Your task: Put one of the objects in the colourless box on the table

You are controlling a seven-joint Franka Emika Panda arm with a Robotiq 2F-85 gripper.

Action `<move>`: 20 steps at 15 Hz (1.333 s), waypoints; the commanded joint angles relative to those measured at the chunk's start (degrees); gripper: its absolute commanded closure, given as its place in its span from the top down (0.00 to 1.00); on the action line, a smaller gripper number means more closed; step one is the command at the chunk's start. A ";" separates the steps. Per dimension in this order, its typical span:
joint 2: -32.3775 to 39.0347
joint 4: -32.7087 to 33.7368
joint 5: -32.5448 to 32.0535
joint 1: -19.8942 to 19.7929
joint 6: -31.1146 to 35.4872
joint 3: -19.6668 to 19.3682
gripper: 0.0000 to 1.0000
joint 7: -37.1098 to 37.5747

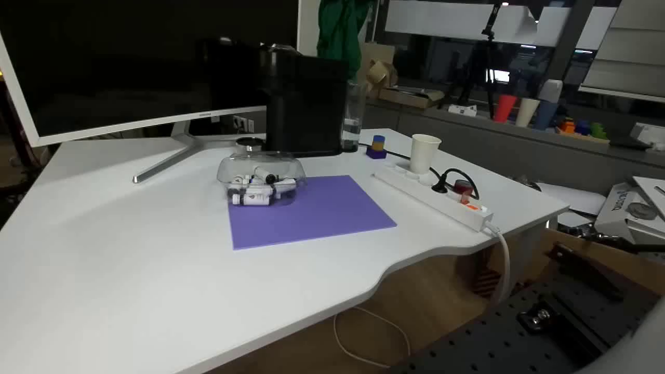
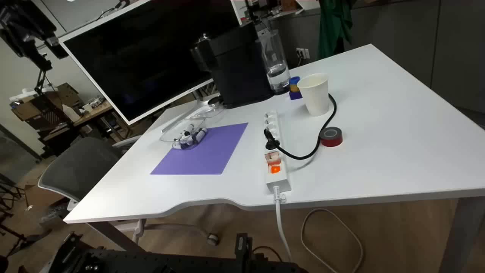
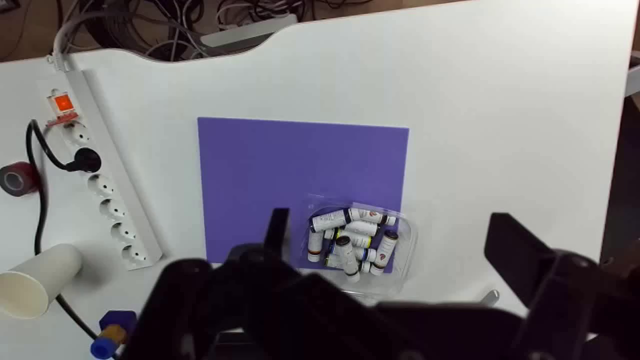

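Observation:
The colourless box (image 3: 409, 245) is a low see-through tray, partly on the purple mat (image 3: 300, 160) and partly on the white table (image 3: 500, 125). It holds several small white bottles (image 3: 330, 220) with dark and yellow bands, lying jumbled. The box shows in both exterior views (image 1: 233, 169) (image 2: 202, 123), with the bottles inside (image 1: 254, 199) (image 2: 187, 139). In the wrist view my gripper (image 3: 390, 225) is open and empty, high above the table, its fingers framing the box, which lies nearer the left finger. A dark gripper-like shape (image 2: 51, 57) shows at an exterior view's upper left.
A white power strip (image 1: 431, 195) with a black plug and cable lies beside the mat. A white cup (image 2: 314, 94), a red tape roll (image 2: 332, 137), stacked coloured blocks (image 1: 376, 148), a glass cylinder (image 1: 352, 119), a tall black box (image 1: 306, 104) and a monitor (image 1: 130, 62) stand around.

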 commanded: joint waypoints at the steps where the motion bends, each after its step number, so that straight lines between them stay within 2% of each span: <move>1: 0.11 0.13 -0.34 0.76 -0.06 -0.66 1.00 0.29; 12: 0.11 0.13 -0.34 0.76 -0.03 -0.66 1.00 0.28; 15: 3.27 1.60 -6.15 -2.35 3.05 -0.36 1.00 3.04; 20: 13.57 6.08 -14.93 -6.88 8.61 -3.25 1.00 3.42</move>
